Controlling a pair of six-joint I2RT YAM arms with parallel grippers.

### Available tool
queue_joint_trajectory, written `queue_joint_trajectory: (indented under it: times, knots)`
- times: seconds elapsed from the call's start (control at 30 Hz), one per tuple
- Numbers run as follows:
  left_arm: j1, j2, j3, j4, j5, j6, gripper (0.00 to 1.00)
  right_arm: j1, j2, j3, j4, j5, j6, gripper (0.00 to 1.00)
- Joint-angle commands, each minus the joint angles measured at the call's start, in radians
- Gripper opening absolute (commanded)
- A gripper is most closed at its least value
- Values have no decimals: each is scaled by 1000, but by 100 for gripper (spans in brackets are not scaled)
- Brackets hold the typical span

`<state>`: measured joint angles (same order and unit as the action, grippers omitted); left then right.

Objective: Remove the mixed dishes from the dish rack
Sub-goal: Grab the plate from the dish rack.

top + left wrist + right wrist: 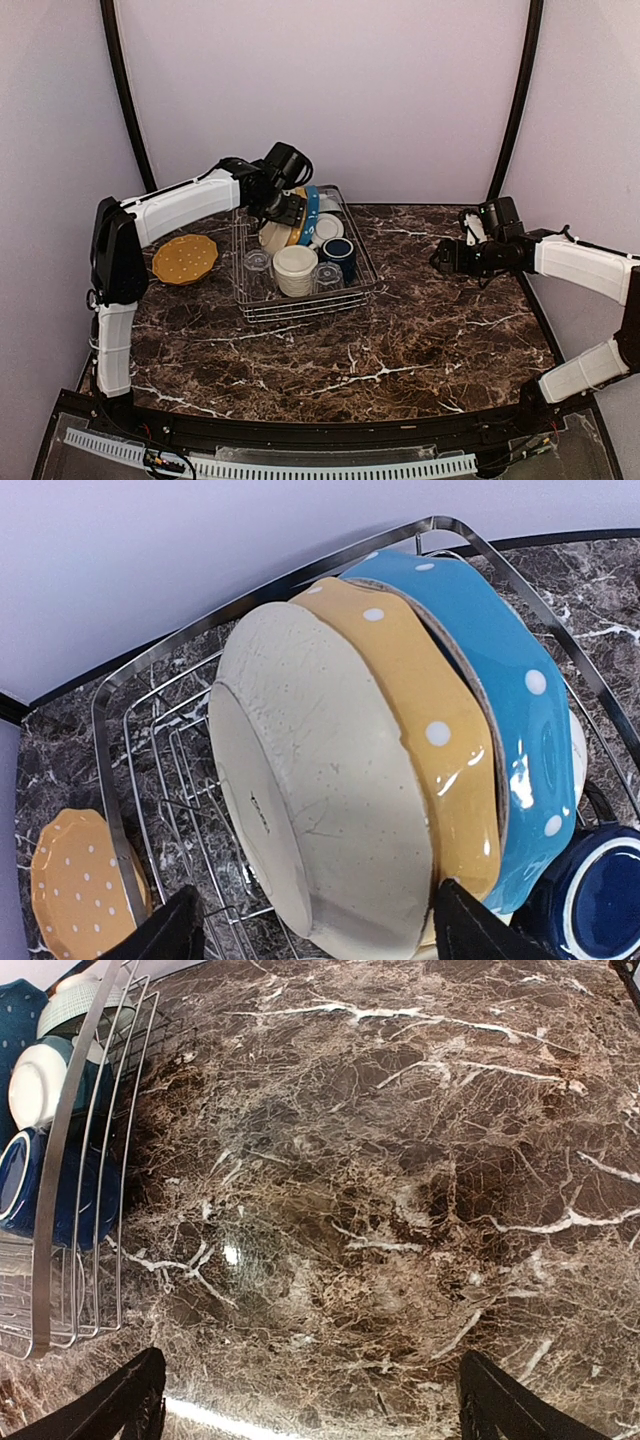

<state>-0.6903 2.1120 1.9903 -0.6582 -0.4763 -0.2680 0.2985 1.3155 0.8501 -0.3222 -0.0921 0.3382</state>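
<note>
The left tool (315, 935), released and spread wide, straddles the cream plate (320, 800), which stands on edge in the dish rack (150, 670), directly ahead. The right tool (320, 1410), likewise released, hovers over the bench (400, 1210), well apart from the rack.

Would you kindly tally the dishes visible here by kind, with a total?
Plates: 4 (cream plate, upright yellow plate, blue plate, flat yellow plate)
Bowls: 2 (white bowl, cream bowl)
Mugs: 2 (dark blue mug, white mug)
Glasses: 2 (left glass, right glass)
Total: 10
</note>
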Motion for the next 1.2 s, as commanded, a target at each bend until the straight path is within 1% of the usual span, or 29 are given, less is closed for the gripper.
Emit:
queue_joint_trajectory:
  times: [0.0, 0.13, 0.27, 0.4, 0.6, 0.8, 0.87, 0.93, 1.03, 1.17]
  knots:
    - [-5, 14, 49, -78, -116, 17, 77, 6, 11, -3, 24, 4, 14, 99]
    - [-5, 17, 59, -111, -187, 21, 75, 5, 11, -3, 25, 1, 18, 99]
    - [-5, 17, 67, -151, -251, 6, 70, 5, 13, -2, 26, -4, 21, 99]
    - [-5, 18, 67, -182, -286, -14, 69, 5, 12, -3, 26, -5, 22, 99]
    - [-3, 34, 76, -187, -293, -39, 69, 5, 13, -6, 27, -4, 24, 99]
    - [6, 83, 134, -200, -308, -58, 68, 5, 11, -5, 25, -4, 23, 99]
    - [12, 104, 157, -205, -302, -64, 67, 5, 8, -6, 25, -4, 22, 99]
    - [18, 128, 180, -208, -294, -68, 63, 5, 9, -8, 26, -3, 23, 99]
    - [22, 139, 194, -209, -298, -69, 54, 5, 12, -9, 29, -6, 24, 99]
    - [21, 148, 197, -203, -305, -66, 46, 5, 15, -9, 32, -7, 25, 99]
